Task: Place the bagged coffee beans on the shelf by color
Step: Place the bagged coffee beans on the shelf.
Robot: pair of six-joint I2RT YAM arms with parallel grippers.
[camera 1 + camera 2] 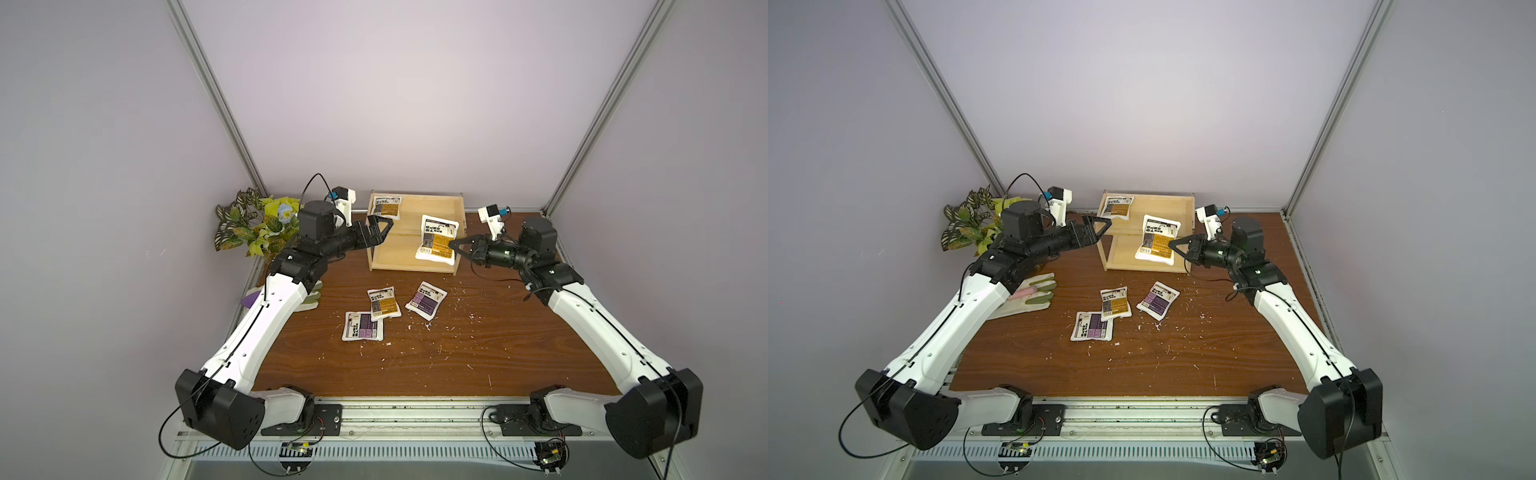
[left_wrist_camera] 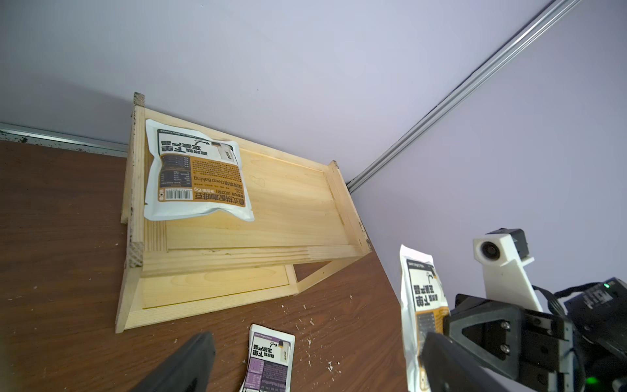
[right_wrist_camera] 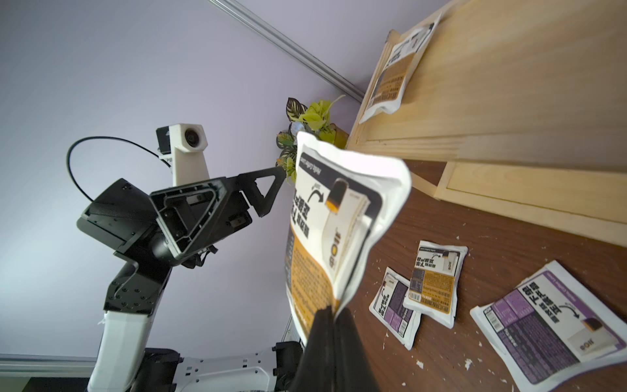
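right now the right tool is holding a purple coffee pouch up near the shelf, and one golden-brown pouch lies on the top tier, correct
Not quite. The held pouch in the right tool is golden-brown, not purple; the right wrist view shows it. The rest holds: it is up near the shelf, and one golden-brown pouch lies on the top tier.

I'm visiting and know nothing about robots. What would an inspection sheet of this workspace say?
Surface: brown table, strewn with white crumbs.
Job's things: shelf, golden pouch on top tier; another golden pouch overlaps a purple pouch on the table; second purple pouch lies apart.
Clutter: glove, plant.
Pincers: left pincer open, empty; right pincer shut on a held golden pouch, in the air.
Cables: black cable loops over left wrist.
Surroundings: lilac walls, metal frame.
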